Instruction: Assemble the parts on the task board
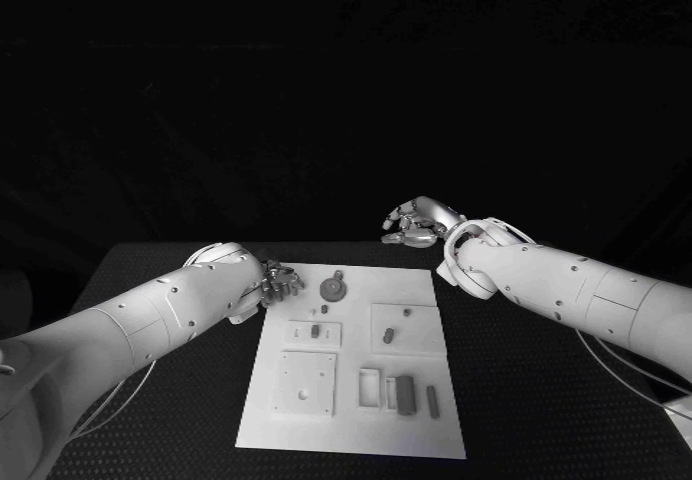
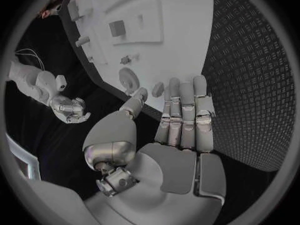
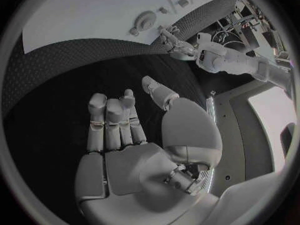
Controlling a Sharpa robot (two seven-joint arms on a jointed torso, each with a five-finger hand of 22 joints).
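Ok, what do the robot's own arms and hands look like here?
Both arms are white, smooth-shelled segments with small dark fasteners and seam lines; thin cables hang beneath each forearm. The left hand and right hand are silver metal, with segmented fingers and broad rounded palm plates.

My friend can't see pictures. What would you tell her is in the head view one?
Two white robot arms reach over a white task board on a black table. The left robot hand hovers empty at the board's far left corner beside a round part; the right robot hand hangs empty beyond it.
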